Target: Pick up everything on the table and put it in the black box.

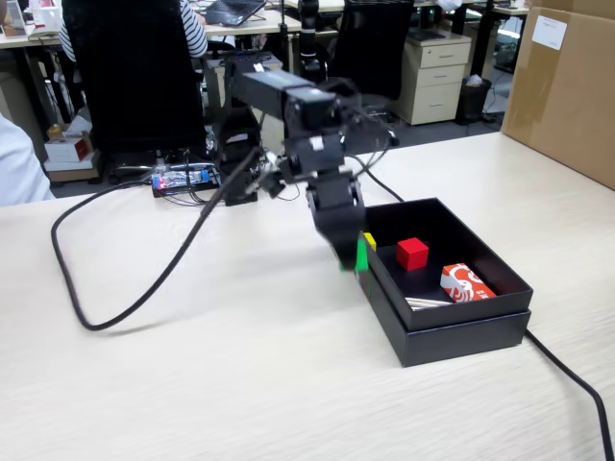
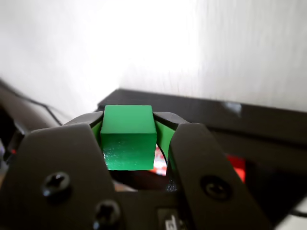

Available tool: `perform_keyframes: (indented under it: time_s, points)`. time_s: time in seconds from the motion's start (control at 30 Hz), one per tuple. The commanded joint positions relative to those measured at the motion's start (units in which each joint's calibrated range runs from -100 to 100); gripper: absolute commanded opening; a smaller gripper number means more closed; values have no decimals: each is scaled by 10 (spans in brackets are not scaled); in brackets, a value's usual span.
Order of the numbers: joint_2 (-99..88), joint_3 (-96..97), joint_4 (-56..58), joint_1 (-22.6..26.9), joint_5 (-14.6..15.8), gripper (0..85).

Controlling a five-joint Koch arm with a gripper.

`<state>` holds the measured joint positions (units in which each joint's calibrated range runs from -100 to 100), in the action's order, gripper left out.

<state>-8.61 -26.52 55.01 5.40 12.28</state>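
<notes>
Black plastic gripper (image 2: pixel 128 143) is clenched on a small green cube (image 2: pixel 128 139), pinched betw. the two jaws w/ green pads either side; wrist view shows the cube seated square, top face clear. In fixed view the gripper (image 1: pixel 357 257) hangs tilted down right at the near-left wall of the shallow black cardboard box (image 1: pixel 461 331), cube (image 1: pixel 361 254) just at or over the rim, can't tell if it has cleared the wall. Already in the box: a red cube (image 1: pixel 412 253), a red-and-white packet (image 1: pixel 467 284), a bit of yellow block (image 1: pixel 370 239) partly hidden behind the gripper. Rest of the pale wood table (image 1: pixel 192 384) looks bare of loose items, only a black cable (image 1: pixel 125 298) looping across. Step in hand, I'd judge: carry/drop phase for what looks like the last item. Next move needs a short shift further over the box interior, then release w/o landing on the rim.
</notes>
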Motion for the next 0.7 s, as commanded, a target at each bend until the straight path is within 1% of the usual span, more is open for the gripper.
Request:
perform_keyframes:
  time_s: [0.0, 0.13, 0.27, 0.33, 0.43, 0.53, 0.67]
  points:
    - [-127, -4, 5, 10, -10, 8]
    - [-222, 36, 6, 56, -11, 9]
    - [-222, 48, 6, 91, -11, 9]
    - [-177, 46, 6, 106, -10, 9]
    - [-110, 25, 4, 110, -9, 9]
    - [48, -56, 4, 94, -8, 9]
    - [107, -76, -6, 84, -8, 9]
